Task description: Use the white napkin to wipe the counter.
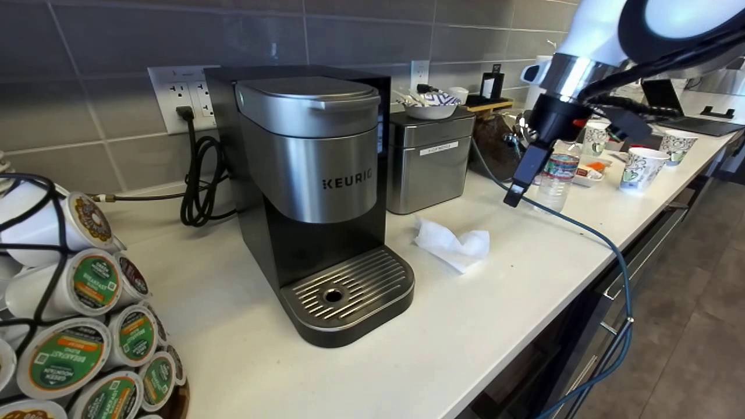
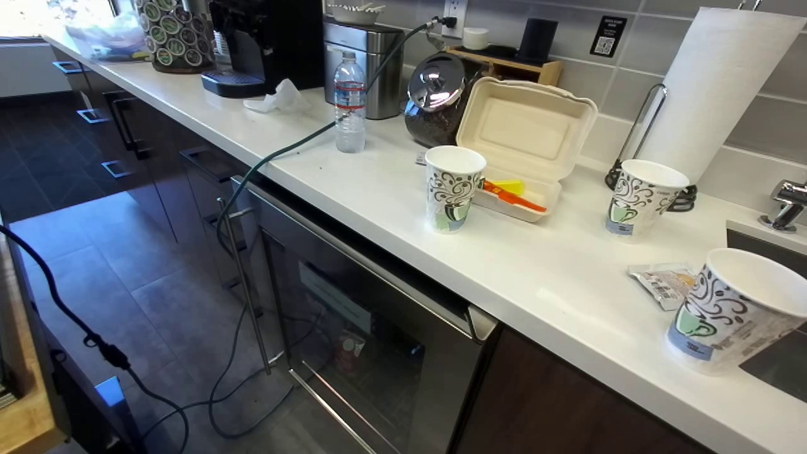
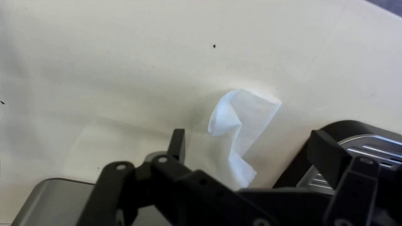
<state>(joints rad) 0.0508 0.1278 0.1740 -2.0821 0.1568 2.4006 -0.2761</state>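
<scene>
The white napkin [image 1: 453, 244] lies crumpled on the white counter [image 1: 495, 308], beside the coffee maker's drip tray. It also shows in an exterior view [image 2: 285, 99] and in the wrist view [image 3: 251, 117]. In the wrist view my gripper [image 3: 248, 135] is open, its fingers wide apart, with the napkin showing between them. My gripper [image 1: 514, 195] hangs above the counter, apart from the napkin and to its right in an exterior view. It holds nothing. Small dark specks dot the counter [image 3: 125, 78]; one speck [image 3: 214, 46] lies near the napkin.
A Keurig coffee maker [image 1: 326, 169] and a steel bin [image 1: 430, 174] stand close to the napkin. A water bottle [image 2: 350, 104], paper cups [image 2: 452, 189] and an open takeout box [image 2: 526, 129] stand farther along. A blue-green cable [image 1: 599, 235] crosses the counter edge. Coffee pods [image 1: 93, 279] sit at one end.
</scene>
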